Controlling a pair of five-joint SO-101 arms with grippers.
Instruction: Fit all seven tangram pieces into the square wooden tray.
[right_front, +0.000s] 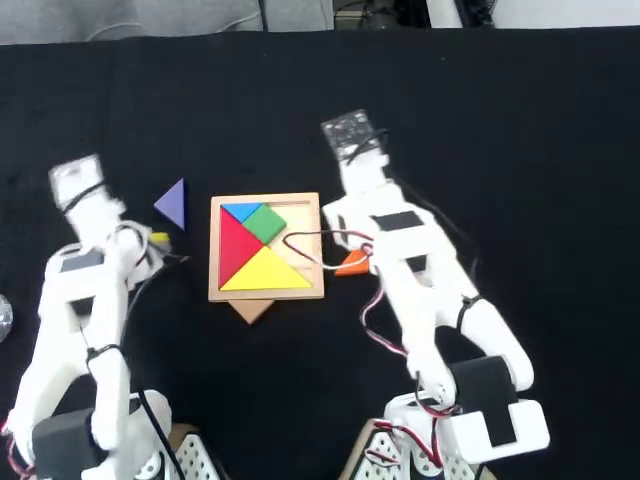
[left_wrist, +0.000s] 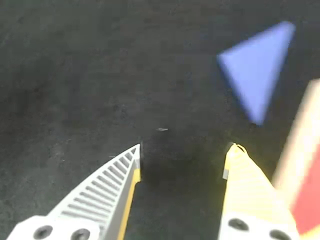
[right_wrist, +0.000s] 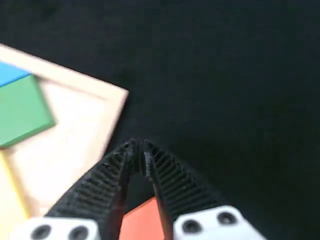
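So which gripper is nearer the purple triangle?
Left. The left gripper is just beside the purple triangle, left of the wooden tray; the right gripper is across the tray at its right edge.

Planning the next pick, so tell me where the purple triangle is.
In the high view the purple triangle lies on the black table just left of the wooden tray, apart from it, ahead of the left gripper.

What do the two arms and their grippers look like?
The left arm and right arm are white with black motor blocks; red and white cables run along the right one. Left gripper: one white ribbed finger, one yellow. Right gripper: black ribbed fingers.
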